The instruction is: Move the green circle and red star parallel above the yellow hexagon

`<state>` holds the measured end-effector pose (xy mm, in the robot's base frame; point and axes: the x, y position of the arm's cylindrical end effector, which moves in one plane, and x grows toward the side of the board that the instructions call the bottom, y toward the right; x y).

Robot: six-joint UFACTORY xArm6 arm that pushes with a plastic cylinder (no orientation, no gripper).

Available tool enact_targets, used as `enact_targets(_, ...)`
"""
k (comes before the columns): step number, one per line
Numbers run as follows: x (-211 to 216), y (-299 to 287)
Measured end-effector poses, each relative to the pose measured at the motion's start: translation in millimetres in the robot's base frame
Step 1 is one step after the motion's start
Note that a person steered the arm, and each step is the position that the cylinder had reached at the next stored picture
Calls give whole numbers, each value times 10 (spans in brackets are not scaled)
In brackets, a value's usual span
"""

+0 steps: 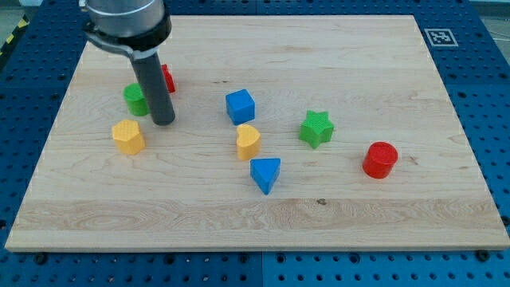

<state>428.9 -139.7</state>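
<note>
Camera view: blocks on board (335, 215)

pale, matt wooden board (335, 215) with visible grain; the yellow hexagon (127, 136) looks like ridged matt plastic.

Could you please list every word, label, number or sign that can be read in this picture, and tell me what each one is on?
No readable words, numbers or brand names show anywhere.
The one sign is a black-and-white square marker at the board's top right corner in the view: a coded pattern, not text, and too small to decode.
The blocks, such as the green circle and the yellow hexagon, bear no print.
My tip and its rod bear none either.
</note>
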Motion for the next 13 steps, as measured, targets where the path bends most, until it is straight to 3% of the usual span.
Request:
enact_targets(4, -639, -2)
enact_targets(8, -285, -123)
enact_targets(13, -624, -347)
